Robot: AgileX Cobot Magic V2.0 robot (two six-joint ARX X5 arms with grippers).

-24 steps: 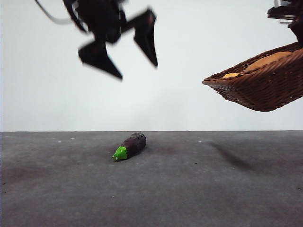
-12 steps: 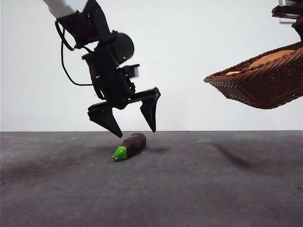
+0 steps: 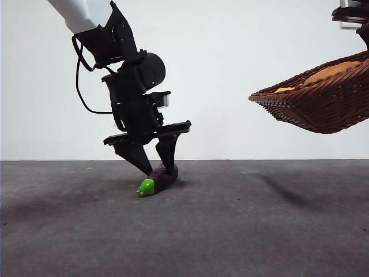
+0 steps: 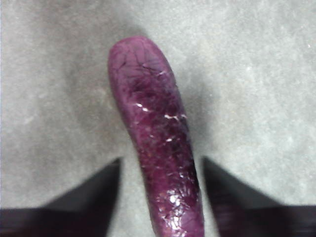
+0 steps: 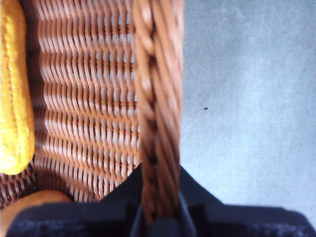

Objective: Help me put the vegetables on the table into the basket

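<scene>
The dark purple vegetable (image 3: 163,176) with a green cap lies on the grey table (image 3: 259,231). My left gripper (image 3: 159,169) has come down over it, open, with one jaw on each side. The left wrist view shows the purple vegetable (image 4: 158,143) between the fingers (image 4: 98,192), with a small gap on both sides. My right gripper (image 5: 158,207) is shut on the braided rim (image 5: 155,98) of the wicker basket (image 3: 323,98) and holds it tilted in the air at the right. The corn cob (image 5: 15,98) and the potato (image 3: 328,72) lie inside it.
A plain white wall stands behind the table. The basket's shadow (image 3: 282,193) falls on the table at the right. The right arm (image 3: 351,14) shows at the top right corner.
My left gripper has come down from high above to the table and now straddles the purple vegetable, jaws closer together. The basket has stayed almost still.
</scene>
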